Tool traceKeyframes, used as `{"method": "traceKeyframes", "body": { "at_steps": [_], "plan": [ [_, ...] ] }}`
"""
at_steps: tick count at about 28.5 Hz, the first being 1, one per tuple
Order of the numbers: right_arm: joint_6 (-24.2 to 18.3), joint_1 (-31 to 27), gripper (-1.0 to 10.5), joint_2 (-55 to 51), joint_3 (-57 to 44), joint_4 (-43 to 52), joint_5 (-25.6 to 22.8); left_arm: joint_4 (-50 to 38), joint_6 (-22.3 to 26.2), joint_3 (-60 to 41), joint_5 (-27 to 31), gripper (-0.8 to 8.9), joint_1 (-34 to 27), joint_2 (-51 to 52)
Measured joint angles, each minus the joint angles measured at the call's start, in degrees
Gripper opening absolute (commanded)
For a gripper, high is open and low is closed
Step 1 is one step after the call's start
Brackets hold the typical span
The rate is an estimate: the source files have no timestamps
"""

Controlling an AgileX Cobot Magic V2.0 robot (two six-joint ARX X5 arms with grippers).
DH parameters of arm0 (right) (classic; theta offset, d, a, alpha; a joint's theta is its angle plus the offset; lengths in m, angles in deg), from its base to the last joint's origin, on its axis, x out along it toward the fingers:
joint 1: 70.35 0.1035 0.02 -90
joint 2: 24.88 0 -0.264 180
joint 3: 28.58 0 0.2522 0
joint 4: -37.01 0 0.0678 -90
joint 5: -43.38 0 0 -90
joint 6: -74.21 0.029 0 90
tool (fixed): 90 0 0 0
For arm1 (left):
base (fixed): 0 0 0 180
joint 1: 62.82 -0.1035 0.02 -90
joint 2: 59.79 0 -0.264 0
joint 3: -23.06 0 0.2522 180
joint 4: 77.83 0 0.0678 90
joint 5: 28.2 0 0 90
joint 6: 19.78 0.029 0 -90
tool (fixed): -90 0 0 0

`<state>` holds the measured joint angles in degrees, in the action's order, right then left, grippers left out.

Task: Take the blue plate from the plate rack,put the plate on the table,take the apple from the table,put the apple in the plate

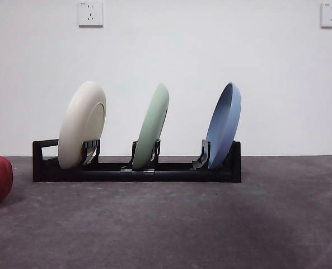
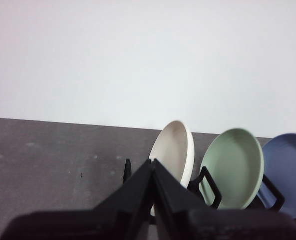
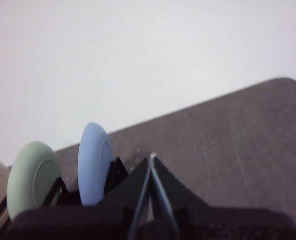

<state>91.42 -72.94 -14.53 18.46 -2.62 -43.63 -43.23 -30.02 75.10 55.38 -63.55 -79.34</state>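
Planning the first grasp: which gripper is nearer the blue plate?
Right. The right gripper has the blue plate ahead and to its left; from the left gripper, it stands beyond two other plates.

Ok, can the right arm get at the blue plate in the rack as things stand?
Probably yes. The blue plate stands in the end slot of the plate rack, with the green plate only on its other side. The right gripper, jaws shut, must open first.
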Motion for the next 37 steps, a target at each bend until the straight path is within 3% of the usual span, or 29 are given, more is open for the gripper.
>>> {"method": "traceKeyframes", "body": {
  "at_steps": [3,11,17,24,27,37],
  "plan": [
    [0.02,0.0,0.0,5.05,7.48,-7.39,0.02,5.42,-0.31,8.37,-1.2,-0.05,0.0,-6.75],
    [0.02,0.0,0.0,18.27,21.81,-21.29,0.63,9.55,-1.49,26.67,-15.37,-0.04,0.0,-24.81],
    [-0.79,0.0,0.0,25.31,26.58,-28.37,6.21,11.63,-3.28,36.26,-26.43,-0.05,1.07,-39.15],
    [-3.52,0.0,0.0,30.47,27.47,-30.75,15.1,16.22,-3.8,44.48,-28.04,-0.05,6.97,-53.94],
    [-4.44,0.0,0.0,32.76,27.47,-33.0,17.86,16.15,-3.89,49.53,-28.06,-0.06,12.37,-62.03],
    [-6.32,0.0,0.0,34.36,27.47,-37.51,18.29,15.93,-3.93,75.93,-26.93,-0.05,29.14,-89.13]
  ]
}}
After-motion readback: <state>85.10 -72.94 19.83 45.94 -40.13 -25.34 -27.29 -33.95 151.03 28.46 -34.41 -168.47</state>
